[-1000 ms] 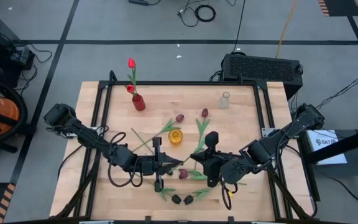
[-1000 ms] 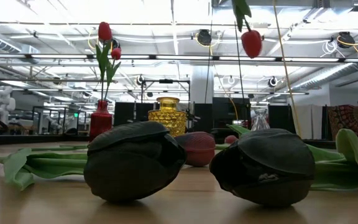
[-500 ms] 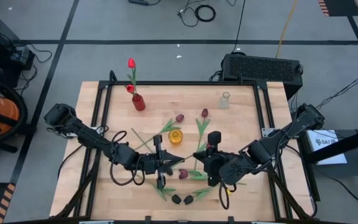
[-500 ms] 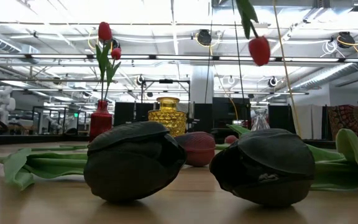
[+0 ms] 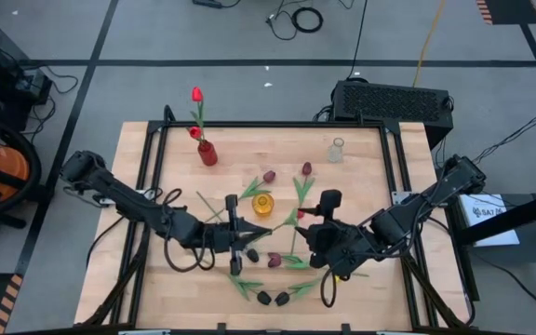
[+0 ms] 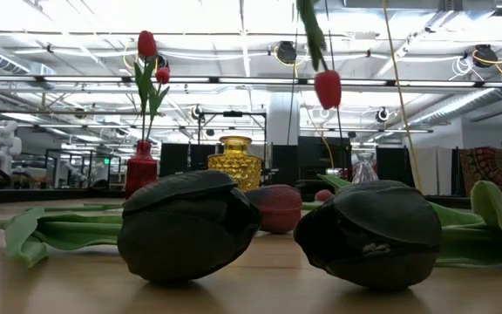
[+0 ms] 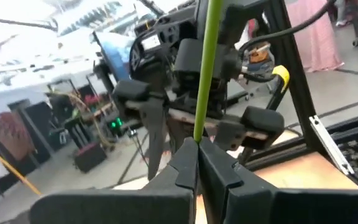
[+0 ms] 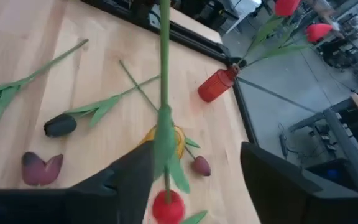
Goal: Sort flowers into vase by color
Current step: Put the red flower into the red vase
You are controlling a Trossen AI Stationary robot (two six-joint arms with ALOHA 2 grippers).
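The red tulip (image 8: 166, 207) is hanging above the table centre, its long axis running across between the two grippers. In the low view its head (image 6: 327, 88) is pointing downward, with the stem cut off at the upper edge.

The left gripper (image 7: 197, 163) is pinching the green stem (image 7: 206, 68), fingers pressed together on it. The right gripper (image 8: 194, 168) is standing with fingers spread wide, the stem passing between them without contact.

Below are sitting the yellow vase (image 5: 262, 204), the red vase (image 5: 207, 153) holding two red flowers, and the clear vase (image 5: 336, 151).

Two black tulip heads (image 6: 188, 224) are blocking part of the low view.
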